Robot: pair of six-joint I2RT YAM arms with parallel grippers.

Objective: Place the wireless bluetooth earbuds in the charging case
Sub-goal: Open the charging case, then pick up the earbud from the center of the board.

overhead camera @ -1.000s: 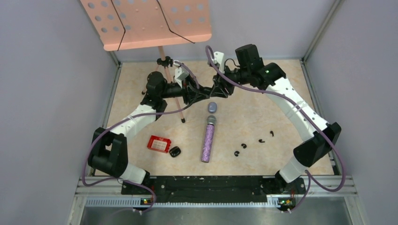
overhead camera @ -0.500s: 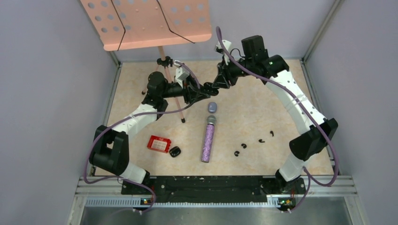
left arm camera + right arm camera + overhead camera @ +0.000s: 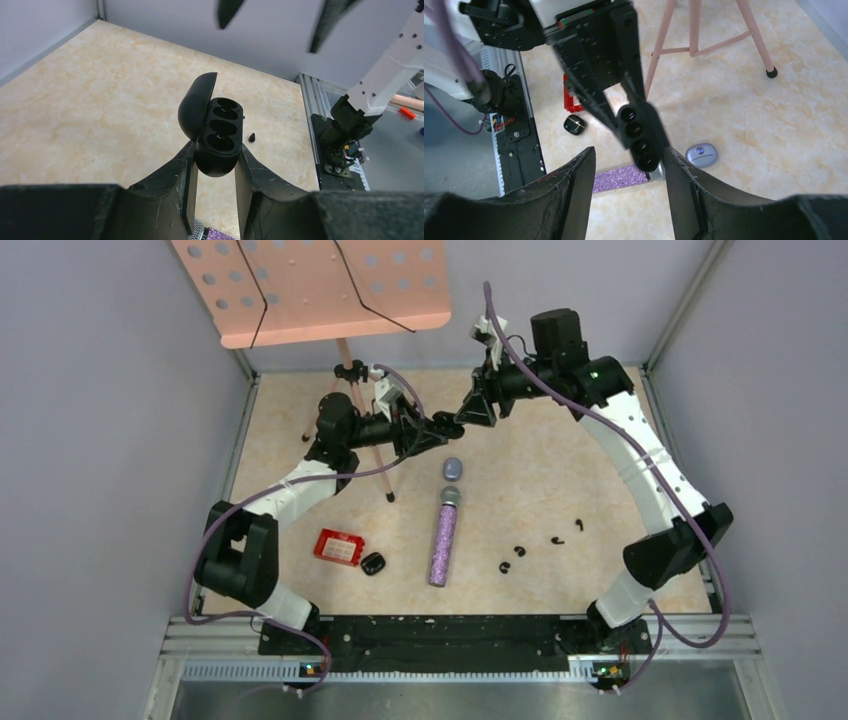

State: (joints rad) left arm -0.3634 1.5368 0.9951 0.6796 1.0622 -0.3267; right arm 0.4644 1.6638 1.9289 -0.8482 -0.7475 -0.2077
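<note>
My left gripper (image 3: 441, 426) (image 3: 215, 150) is shut on an open black charging case (image 3: 218, 137), held above the table with its lid (image 3: 196, 104) swung to the left. Its wells look dark, and I cannot tell what is in them. My right gripper (image 3: 468, 412) (image 3: 628, 152) is open and empty, hovering just above and beside the case (image 3: 640, 134). Several black earbuds (image 3: 520, 551) lie loose on the table at the right, and one of them (image 3: 252, 137) shows past the case. The pale purple earbuds are out of view.
A closed pale purple case (image 3: 452, 468) (image 3: 701, 154) lies under the grippers, with a purple glitter microphone (image 3: 443, 535) below it. A red box (image 3: 338, 547) and a closed black case (image 3: 372, 563) sit front left. A pink music stand (image 3: 312, 285) stands at the back left.
My right gripper has lifted up and back from the held case. My left gripper has shifted slightly right with the case still in it.
</note>
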